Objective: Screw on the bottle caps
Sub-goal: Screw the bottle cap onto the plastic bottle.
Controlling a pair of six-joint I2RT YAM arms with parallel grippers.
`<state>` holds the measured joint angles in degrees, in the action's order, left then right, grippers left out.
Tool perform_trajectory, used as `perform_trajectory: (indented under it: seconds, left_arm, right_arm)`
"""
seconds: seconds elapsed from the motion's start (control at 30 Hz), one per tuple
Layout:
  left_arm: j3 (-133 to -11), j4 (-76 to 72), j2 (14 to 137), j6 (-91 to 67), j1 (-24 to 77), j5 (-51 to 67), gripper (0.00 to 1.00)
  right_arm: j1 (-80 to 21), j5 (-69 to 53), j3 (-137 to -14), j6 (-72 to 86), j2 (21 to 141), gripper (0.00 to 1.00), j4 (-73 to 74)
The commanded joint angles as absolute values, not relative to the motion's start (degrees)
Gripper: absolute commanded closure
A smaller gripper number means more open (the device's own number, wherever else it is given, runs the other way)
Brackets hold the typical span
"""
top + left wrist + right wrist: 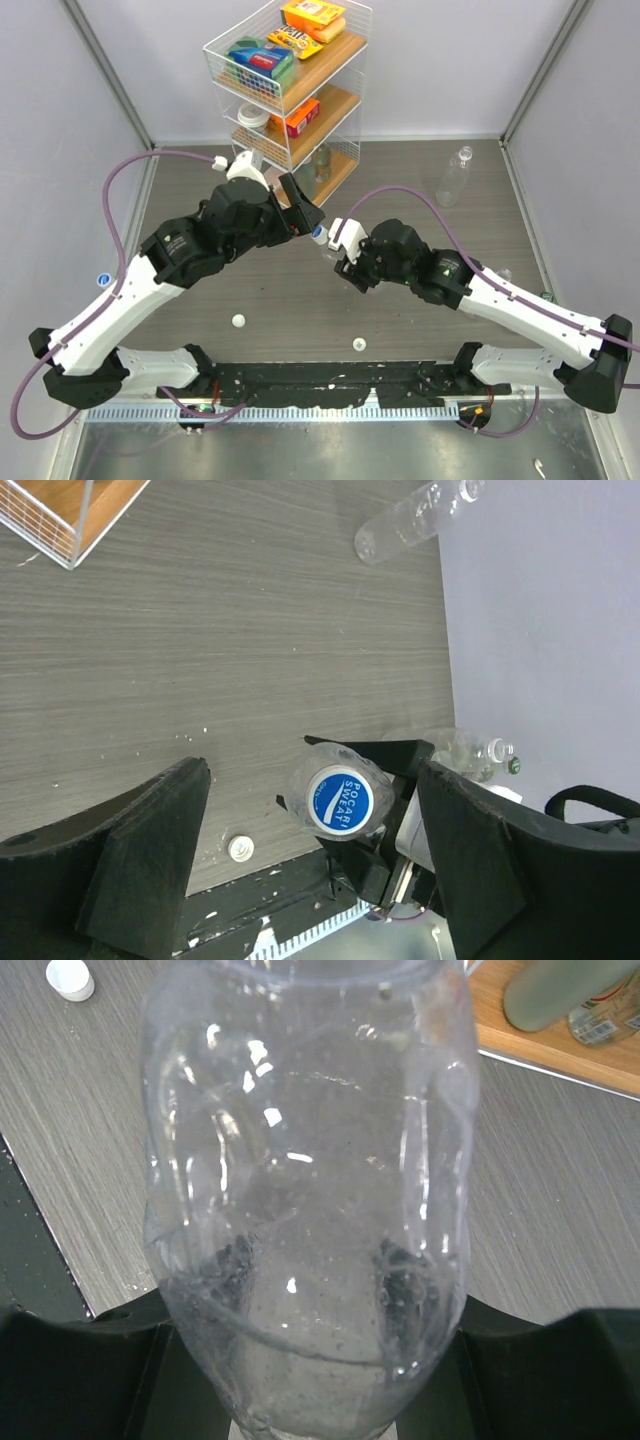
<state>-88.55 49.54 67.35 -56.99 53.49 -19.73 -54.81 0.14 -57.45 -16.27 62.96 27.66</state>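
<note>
R claw [310, 1390] pinches bottle [300, 1190] by body, neck aimed straight at L claw [312, 780]. L claw spread wide; cap [340, 800] on neck sits just beyond the fingertips, untouched. L nearer cap, prob. twists.

I'm looking at the left arm [100, 320] and right arm [530, 315], both wearing white shells over black joint housings, purple cables [112, 200] trailing off them, white wrist blocks [345, 235], and chunky matte-black fingers [140, 850].

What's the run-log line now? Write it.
left gripper: open, just short of blue cap | right gripper: shut on bottle | blue cap: on bottle | loose caps: on table
</note>
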Motion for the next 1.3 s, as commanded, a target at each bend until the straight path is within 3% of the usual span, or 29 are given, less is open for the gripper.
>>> perform_trajectory:
  seconds: [0.0, 0.5, 0.6, 1.0, 1.13, 1.27]
  left_arm:
    - [-88.7, 47.7, 69.0, -57.5, 53.4, -17.0, 0.15]
    - [-89.7, 47.8, 70.9, -57.5, 52.8, -14.8, 0.38]
    - [-89.0, 46.9, 70.5, -57.7, 52.6, -14.4, 0.55]
    - [-87.3, 45.1, 70.3, -57.9, 52.6, -10.3, 0.8]
    - [-86.0, 42.4, 70.4, -53.4, 52.6, -6.4, 0.98]
    - [-82.9, 35.5, 69.0, -45.7, 52.6, -0.3, 1.0]
  right_arm:
    - [-55.1, 2.2, -61.7, -16.4, 63.8, 0.99, 25.8]
    - [-55.1, 3.4, -62.2, -17.2, 64.6, 0.99, 26.5]
    - [-55.1, 3.3, -62.2, -17.2, 64.9, 0.99, 26.5]
    - [-55.0, 3.1, -62.8, -16.5, 65.2, 0.99, 26.7]
    - [-55.1, 0.9, -62.9, -16.5, 64.8, 0.99, 26.8]
    - [-55.1, -6.8, -62.4, -18.0, 63.4, 0.99, 26.9]
